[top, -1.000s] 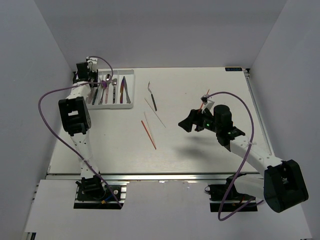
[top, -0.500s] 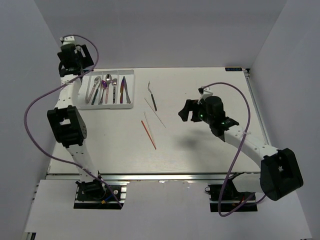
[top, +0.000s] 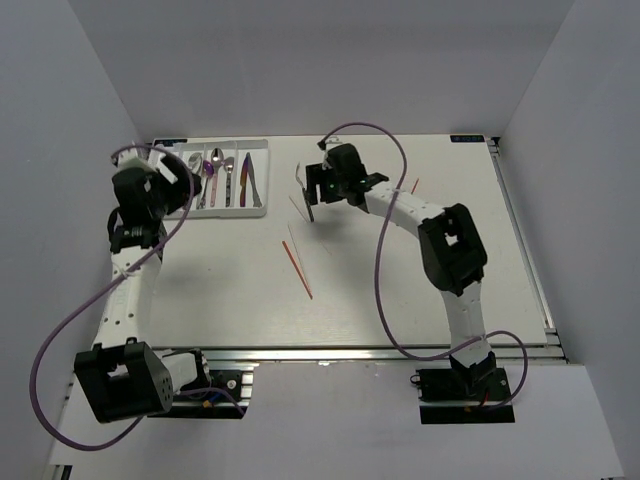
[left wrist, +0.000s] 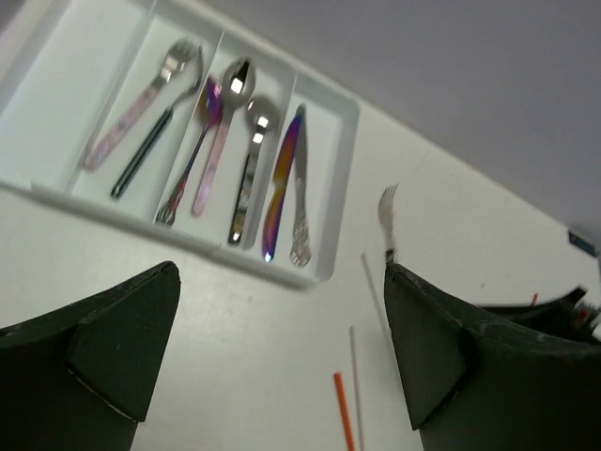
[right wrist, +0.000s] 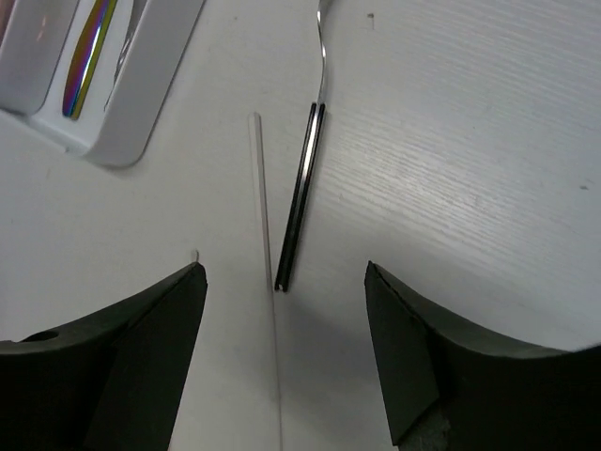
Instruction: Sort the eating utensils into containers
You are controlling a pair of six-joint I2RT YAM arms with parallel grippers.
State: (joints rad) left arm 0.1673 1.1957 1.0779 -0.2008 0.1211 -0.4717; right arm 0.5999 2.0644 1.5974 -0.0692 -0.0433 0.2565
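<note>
Black-handled and silver-tined, the fork (right wrist: 302, 188) is the piece I am on now. It lies loose on the bench (right wrist: 470, 141), off to the right of the white tray (left wrist: 188, 240). My right end effector (right wrist: 282, 310) hangs over the tail of its handle, jaws spread wide with nothing gripped. My left end effector (left wrist: 280, 301) is just as wide and just as empty, hovering near the front edge of the tray, where forks, spoons and knives (left wrist: 282, 183) already lie in their own slots.

I judge the step in hand to be the pick-up of this fork, with no grip made yet. A pale chopstick (right wrist: 263, 188) runs just beside the handle on its left, inside the span of my jaws. Whether the two touch I cannot quite tell from the wrist view.

The next move calls for shifting so the chopstick falls outside the fingers, then coming straight down. The handle lies thin and flat, so the fingertips must reach the bench before closing. After that the fork belongs with the other forks (left wrist: 131, 122). A red chopstick (top: 297, 270) waits on the bench too.
</note>
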